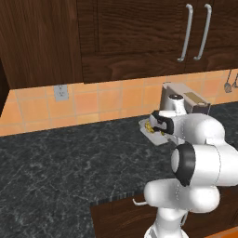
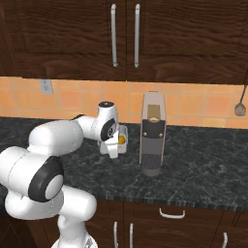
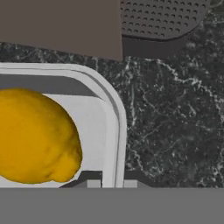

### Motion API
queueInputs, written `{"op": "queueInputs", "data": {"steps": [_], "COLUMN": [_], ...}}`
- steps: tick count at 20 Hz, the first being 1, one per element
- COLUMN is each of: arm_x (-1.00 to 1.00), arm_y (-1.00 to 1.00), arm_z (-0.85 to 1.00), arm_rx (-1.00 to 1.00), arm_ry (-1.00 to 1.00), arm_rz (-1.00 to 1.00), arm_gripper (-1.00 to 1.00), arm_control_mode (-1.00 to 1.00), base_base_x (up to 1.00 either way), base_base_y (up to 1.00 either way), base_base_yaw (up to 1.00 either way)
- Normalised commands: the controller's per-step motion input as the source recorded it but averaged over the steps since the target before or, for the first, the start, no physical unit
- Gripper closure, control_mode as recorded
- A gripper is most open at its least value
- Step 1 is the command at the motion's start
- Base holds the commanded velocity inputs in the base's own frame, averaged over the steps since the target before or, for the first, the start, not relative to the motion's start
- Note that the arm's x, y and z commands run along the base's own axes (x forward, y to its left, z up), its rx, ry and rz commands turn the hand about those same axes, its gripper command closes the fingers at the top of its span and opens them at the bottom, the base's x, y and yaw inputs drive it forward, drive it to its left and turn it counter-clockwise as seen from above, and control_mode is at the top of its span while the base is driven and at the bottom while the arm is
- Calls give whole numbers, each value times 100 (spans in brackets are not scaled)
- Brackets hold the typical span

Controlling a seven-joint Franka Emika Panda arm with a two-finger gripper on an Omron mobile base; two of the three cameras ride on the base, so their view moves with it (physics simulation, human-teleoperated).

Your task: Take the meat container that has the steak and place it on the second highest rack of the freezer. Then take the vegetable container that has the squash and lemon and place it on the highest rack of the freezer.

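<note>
The vegetable container [image 3: 114, 127] is a shallow white tray on the dark counter. The lemon [image 3: 35, 138], smooth and yellow-orange, lies inside it. My gripper [image 3: 112, 183] is shut on the tray's right rim, one fingertip inside the wall and one outside. From the base views, my hand reaches down over the vegetable container [image 1: 148, 131] [image 2: 124, 131], next to the coffee machine. A bit of the lemon [image 2: 121, 139] shows beside the hand. The squash is partly hidden. The steak, its meat container, the freezer and its racks are out of view.
A grey coffee machine [image 2: 153, 133] [image 1: 185, 98] stands right beside the tray, its perforated drip plate [image 3: 162, 19] close to the rim. Dark wood cabinets [image 1: 139, 32] hang above the orange tiled backsplash. Black stone counter [image 1: 60, 158] stretches left.
</note>
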Motion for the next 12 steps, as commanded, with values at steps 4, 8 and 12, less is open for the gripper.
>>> {"op": "queueInputs", "data": {"steps": [4,8,12], "arm_x": [-56,-70,-54], "arm_y": [25,34,68], "arm_z": [42,41,62], "arm_rx": [8,10,3], "arm_ry": [0,0,-1], "arm_rz": [-16,-11,-4], "arm_gripper": [100,100,100], "arm_control_mode": [-100,-100,-100], "base_base_x": [0,0,0], "base_base_y": [0,0,0], "base_base_yaw": [0,0,0]}}
